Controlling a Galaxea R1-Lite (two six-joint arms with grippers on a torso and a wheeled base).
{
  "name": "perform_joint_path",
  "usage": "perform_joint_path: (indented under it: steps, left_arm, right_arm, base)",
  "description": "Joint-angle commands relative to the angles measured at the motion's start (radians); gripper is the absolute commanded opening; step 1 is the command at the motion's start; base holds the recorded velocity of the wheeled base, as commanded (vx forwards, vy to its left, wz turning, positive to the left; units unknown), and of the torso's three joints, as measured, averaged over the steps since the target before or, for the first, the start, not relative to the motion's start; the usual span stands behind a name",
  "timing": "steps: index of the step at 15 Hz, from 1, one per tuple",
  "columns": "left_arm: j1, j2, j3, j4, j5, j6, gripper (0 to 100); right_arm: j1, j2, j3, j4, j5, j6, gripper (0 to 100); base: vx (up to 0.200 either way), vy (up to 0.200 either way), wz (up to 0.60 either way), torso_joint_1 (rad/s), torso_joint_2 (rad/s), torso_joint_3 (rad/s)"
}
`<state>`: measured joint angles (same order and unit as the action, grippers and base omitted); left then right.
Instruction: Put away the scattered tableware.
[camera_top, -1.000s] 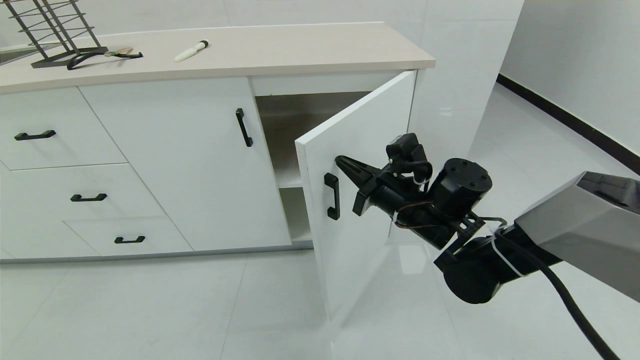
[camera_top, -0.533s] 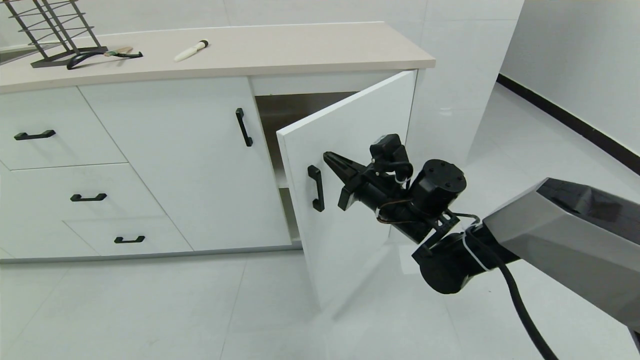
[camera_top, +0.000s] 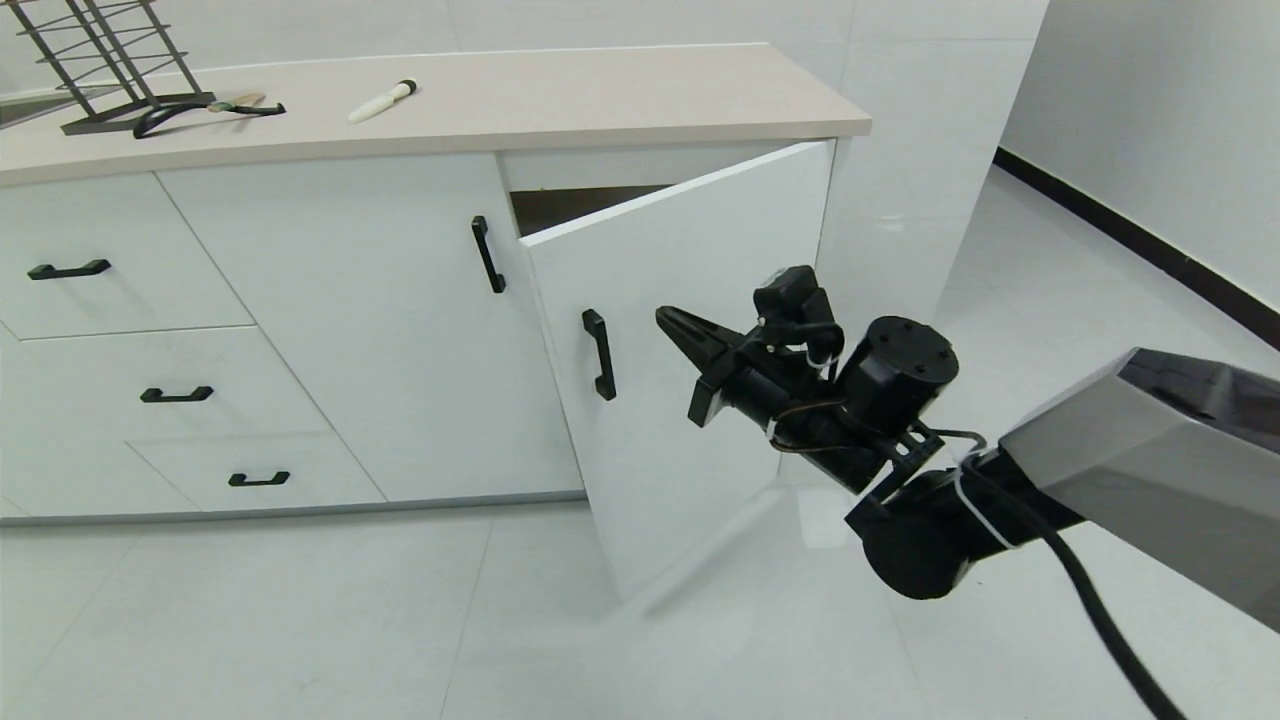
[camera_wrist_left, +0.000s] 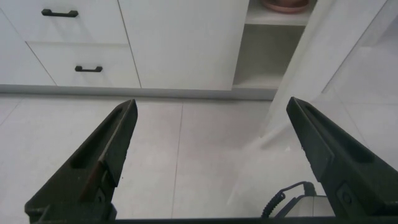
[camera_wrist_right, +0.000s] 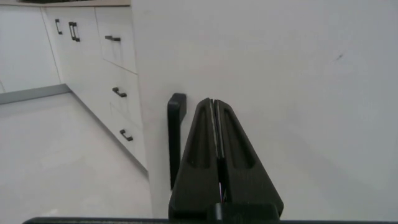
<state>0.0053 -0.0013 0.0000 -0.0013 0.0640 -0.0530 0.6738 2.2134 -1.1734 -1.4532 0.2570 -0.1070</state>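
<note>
Shows a long white cabinet (camera_top: 330, 330) on a pale tiled floor (camera_top: 300, 620), topped by a beige bench (camera_top: 620, 95). Carries three drawers (camera_top: 120, 260) with black pulls at the left end and a closed door (camera_top: 380, 320) beside them. Ends at the right in an open door (camera_top: 700, 300), attached along its right edge and swung partway out, with a dark gap above its top corner.

Places the right end effector (camera_top: 668, 322) in front of the open door's outer face, just to the right of the vertical black handle (camera_top: 598, 355). Keeps its two fingers clenched flat together with nothing between them. From the right wrist view, sets the closed tip just beside the handle and close to the white panel; cannot tell whether it touches.

Points the left end effector (camera_wrist_left: 211, 109) nearly level, toward the foot of the cabinet. Leaves it released, fingers spread wide and holding nothing.

Sets a black wire rack (camera_top: 110, 60) at the far left of the bench. Lays a dark curved utensil (camera_top: 205, 110) against the foot of the rack. Lays a cream-handled utensil (camera_top: 383, 101) alone on the bench, farther right and apart from the rack. Reveals, in the left wrist view, a copper-coloured dish (camera_wrist_left: 285, 5) on a shelf (camera_wrist_left: 273, 17) inside the cabinet, cut off by the picture's edge.
</note>
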Motion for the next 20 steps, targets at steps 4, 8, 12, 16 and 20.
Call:
perform_joint_path:
  steps: [4,8,12,16,20]
  left_arm:
    - [0.001,0.001,0.000,0.000,0.000,-0.001,100]
    - [0.001,0.001,0.000,0.000,0.000,-0.001,100]
    - [0.001,0.001,0.000,0.000,0.000,-0.001,100]
    - [0.001,0.001,0.000,0.000,0.000,0.001,100]
    - [0.001,0.001,0.000,0.000,0.000,0.001,100]
  right_arm:
    - [0.070,-0.492,0.523,0.001,0.001,-0.037,0]
    - [-0.254,-0.943,0.867,0.007,0.013,-0.028,0]
    - [-0.439,-1.354,1.172,0.051,0.024,-0.013,0]
    - [-0.571,-1.736,1.173,0.346,0.031,-0.008,0]
    - [-0.576,-2.121,1.173,0.915,0.022,-0.002,0]
  base:
    - [0.000,0.000,0.00,0.000,0.00,0.000]
    - [0.000,0.000,0.00,0.000,0.00,0.000]
    - [0.000,0.000,0.00,0.000,0.00,0.000]
    - [0.000,0.000,0.00,0.000,0.00,0.000]
    - [0.000,0.000,0.00,0.000,0.00,0.000]
